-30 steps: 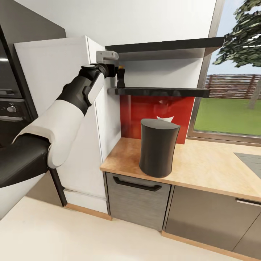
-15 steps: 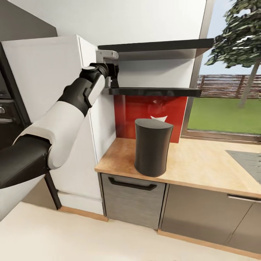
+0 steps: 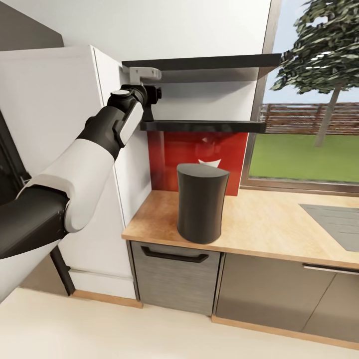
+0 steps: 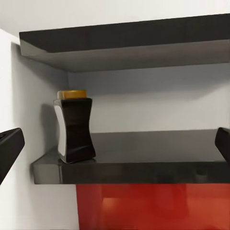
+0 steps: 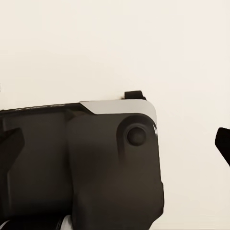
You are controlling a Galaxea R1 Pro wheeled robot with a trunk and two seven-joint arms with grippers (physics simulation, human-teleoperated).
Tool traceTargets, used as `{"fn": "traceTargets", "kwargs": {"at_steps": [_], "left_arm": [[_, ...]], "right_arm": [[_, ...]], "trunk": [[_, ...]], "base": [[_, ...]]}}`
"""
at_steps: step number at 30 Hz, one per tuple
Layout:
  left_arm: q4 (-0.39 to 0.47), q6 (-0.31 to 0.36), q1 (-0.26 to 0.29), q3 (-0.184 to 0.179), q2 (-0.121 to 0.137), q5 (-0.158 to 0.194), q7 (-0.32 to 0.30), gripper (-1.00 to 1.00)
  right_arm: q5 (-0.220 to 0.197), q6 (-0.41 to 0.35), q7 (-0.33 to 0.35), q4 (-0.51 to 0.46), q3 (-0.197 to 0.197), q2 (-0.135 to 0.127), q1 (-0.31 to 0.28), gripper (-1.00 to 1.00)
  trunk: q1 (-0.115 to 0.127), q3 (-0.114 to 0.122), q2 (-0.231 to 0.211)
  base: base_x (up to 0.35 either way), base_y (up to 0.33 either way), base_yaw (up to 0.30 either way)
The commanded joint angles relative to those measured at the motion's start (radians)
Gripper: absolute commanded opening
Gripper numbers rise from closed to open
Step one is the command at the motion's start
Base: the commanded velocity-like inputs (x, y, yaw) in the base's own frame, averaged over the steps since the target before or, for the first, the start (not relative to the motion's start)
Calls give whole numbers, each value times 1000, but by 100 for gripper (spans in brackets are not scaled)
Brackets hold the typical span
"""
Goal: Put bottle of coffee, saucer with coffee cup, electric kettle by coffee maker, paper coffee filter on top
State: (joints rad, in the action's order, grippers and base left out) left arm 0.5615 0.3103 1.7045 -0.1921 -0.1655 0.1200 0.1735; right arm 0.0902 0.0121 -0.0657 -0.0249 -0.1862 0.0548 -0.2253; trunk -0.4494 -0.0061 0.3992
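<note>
The left arm is raised to the kitchen shelf, the lower of two glossy black boards on the wall above the coffee maker. Its left tool sits at the shelf's left end, above and to the left of the coffee maker. In the left wrist view the two fingertips stand at the far edges of the picture, so the tool is spread wide and holds nothing. The bottle of coffee, dark with a golden-brown cap, stands upright on the shelf's left end, close to the side wall. It lies between the fingers' lines but ahead of them and untouched; in the head view the wrist seems to cover it, so how near the tips are is hard to judge.

Further right, the coffee maker stands on the desk, the light wood kitchen countertop, near its left end in front of the red backsplash. The desk beside it is bare on both sides.

The right tool shows dark fingertips at the picture edges of its wrist view over a pale surface, and looks spread wide and unloaded.

The step in hand is fetching the bottle from the shelf. The next move calls for pushing the left tool forward, level with the bottle's waist, until the fingers flank it, closing, then lifting it clear of the board without striking the upper shelf, and lowering it beside the coffee maker
</note>
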Motion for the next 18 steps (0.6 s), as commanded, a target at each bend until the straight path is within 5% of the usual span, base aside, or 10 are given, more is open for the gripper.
{"fn": "traceTargets", "kwargs": {"at_steps": [1,7,18], "left_arm": [[3,4,0,-7,1,10,9,100],[-1,5,0,-9,2,9,34,100],[-8,0,-11,-9,2,11,43,100]], "right_arm": [[9,1,-3,0,-8,1,0,100],[9,1,-3,0,-7,2,0,100],[9,-1,-3,1,-7,0,9,100]], "trunk": [[-1,-1,1],[-1,-1,1],[-1,-1,1]], "base": [[62,0,-1],[65,0,0],[253,0,0]]}}
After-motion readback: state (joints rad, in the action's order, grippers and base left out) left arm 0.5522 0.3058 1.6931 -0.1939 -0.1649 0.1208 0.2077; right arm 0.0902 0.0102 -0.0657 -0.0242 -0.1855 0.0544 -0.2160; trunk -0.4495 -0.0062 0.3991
